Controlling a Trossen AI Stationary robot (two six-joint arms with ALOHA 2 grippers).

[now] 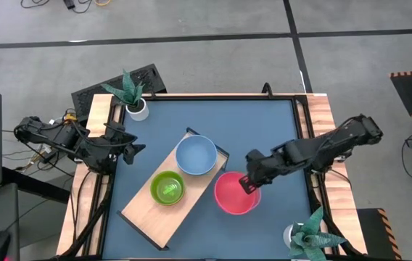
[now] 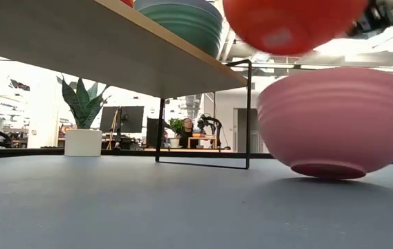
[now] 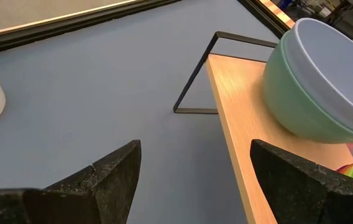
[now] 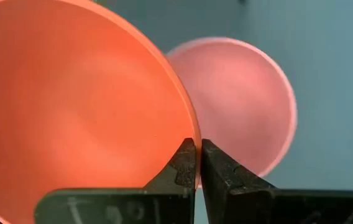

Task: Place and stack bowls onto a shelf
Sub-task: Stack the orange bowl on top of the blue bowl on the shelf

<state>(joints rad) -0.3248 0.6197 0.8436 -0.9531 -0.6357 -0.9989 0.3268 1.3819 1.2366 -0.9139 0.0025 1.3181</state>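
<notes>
**Gripping red bowl by rim, R arm over pink bowl**

Spanning most of the high view, blue table [image 1: 264,130] carries everything. Shelf [image 1: 141,199], long light-wood board w/ dark end brackets, sits diagonally across table centre-left. On shelf: blue bowl [image 1: 196,155] nested in a teal bowl [image 3: 294,106] at the end nearer table middle; lime bowl [image 1: 167,188] just beside it, toward shelf's mid. Something yellow-green shows inside lime bowl, can't tell what exactly.

Pink bowl [image 2: 335,117] stands upright on tabletop just off shelf's long edge, near the blue/teal stack. Red bowl [image 4: 71,106] is off the table, above pink bowl and partly overlapping it; low view shows it hanging clear over pink rim.

R gripper [image 4: 195,163]: fingers pinched together on red bowl's rim, one inside, one outside. L gripper [image 3: 192,180]: fingers wide apart, nothing between them, high over tabletop at table's left side, facing shelf's end bracket.

Two white-potted plants: one [image 1: 135,101] at far-left corner, one [image 1: 304,238] at near-right corner.
</notes>
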